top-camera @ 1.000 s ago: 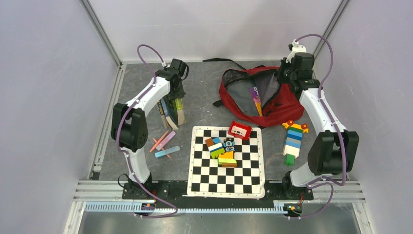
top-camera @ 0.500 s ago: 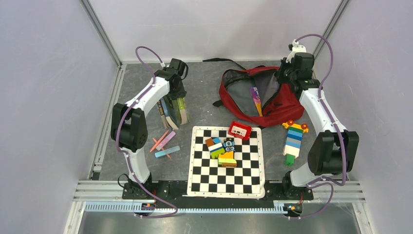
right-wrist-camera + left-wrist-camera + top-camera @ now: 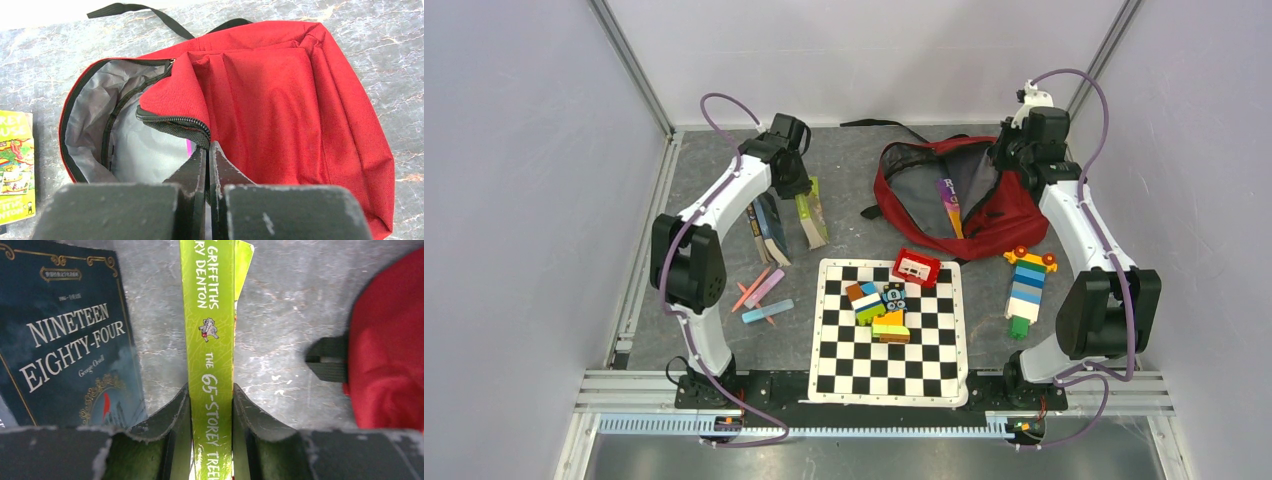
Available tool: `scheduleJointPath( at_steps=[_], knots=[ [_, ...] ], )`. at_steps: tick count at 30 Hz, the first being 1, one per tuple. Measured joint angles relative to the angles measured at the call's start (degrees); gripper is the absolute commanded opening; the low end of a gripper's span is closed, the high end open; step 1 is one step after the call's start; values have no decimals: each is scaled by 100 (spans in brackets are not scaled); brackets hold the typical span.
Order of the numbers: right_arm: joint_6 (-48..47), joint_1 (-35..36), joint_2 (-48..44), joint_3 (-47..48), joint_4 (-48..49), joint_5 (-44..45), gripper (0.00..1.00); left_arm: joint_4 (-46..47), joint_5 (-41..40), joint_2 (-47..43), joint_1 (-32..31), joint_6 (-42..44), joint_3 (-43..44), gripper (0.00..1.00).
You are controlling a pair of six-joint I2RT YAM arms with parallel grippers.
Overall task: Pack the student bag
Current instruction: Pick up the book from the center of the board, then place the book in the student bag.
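The student bag [image 3: 1009,215] lies at the back right, dark red, its mouth open and grey lining showing, with a purple book [image 3: 948,203] lying inside. My right gripper [image 3: 208,152] is shut on the bag's black zipper edge [image 3: 175,125] and holds the flap up over the opening. My left gripper [image 3: 210,397] is shut on the spine of a green book [image 3: 209,330], "The 65-Storey Treehouse". In the top view that green book [image 3: 813,215] hangs tilted below the left gripper [image 3: 794,186], left of the bag.
A dark blue book, "Nineteen Eighty-Four" [image 3: 65,340], stands with another book [image 3: 768,228] left of the green one. Markers [image 3: 762,295] lie near the left arm. A checkerboard [image 3: 889,370] carries toy blocks [image 3: 879,305] and a small red toy box [image 3: 916,267]. A block tower [image 3: 1027,285] lies right.
My left gripper has carried the green book to the right, away from the other books and towards the bag. The right arm and the bag have not moved.
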Motion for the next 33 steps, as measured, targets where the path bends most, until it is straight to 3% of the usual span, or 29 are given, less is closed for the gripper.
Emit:
scheduleJointPath(
  at_steps=[8, 14, 23, 33],
  knots=[
    [17, 0, 4, 142, -39, -7, 0, 181, 577, -59, -258, -48, 855, 2],
    [118, 0, 9, 372, -87, -9, 0, 1248, 1633, -59, -713, -579, 1471, 2],
    [568, 0, 116, 826, -114, 299, 0, 3348, 3032, 251, -1252, -2063, 1373, 2],
    [1220, 0, 125, 920, -109, 785, 0, 5416, 3456, 1215, -1384, -3136, 619, 2]
  ],
)
